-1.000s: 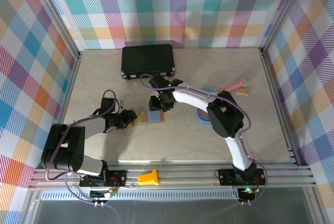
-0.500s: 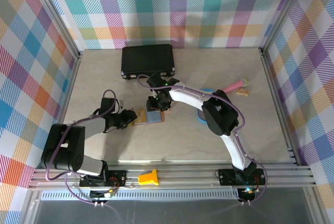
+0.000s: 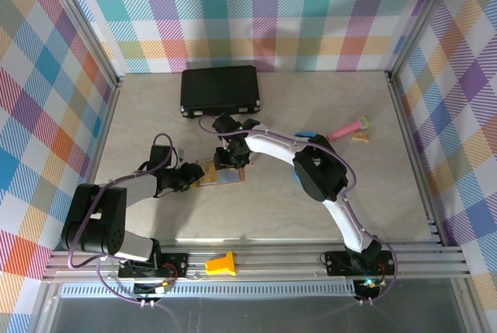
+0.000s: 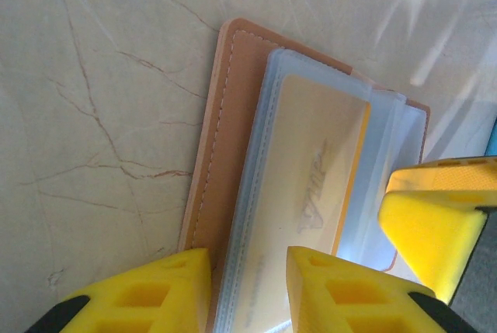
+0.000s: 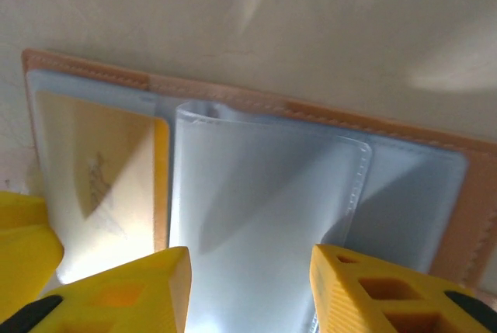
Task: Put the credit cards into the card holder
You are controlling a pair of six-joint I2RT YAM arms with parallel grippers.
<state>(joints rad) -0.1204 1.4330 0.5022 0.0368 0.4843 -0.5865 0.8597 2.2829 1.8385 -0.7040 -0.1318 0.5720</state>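
A robot lab test cell: a pale marble-patterned bench (image 3: 140, 108) fenced by aluminium profile rails (image 3: 272, 259) and pastel checked cloth walls (image 3: 256, 15), with a grey left arm (image 3: 136, 189) and a white right arm (image 3: 349, 224) bolted at its near edge.

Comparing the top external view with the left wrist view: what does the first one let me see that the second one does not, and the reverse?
The top external view adds the wider scene: the black case at the far side of the table and a pink object to the right. The left wrist view adds fine detail: the stitching on the card holder and the faint print on the orange-yellow card inside a clear pocket. Both share the card holder lying open, the left gripper at its edge and the right gripper over it.
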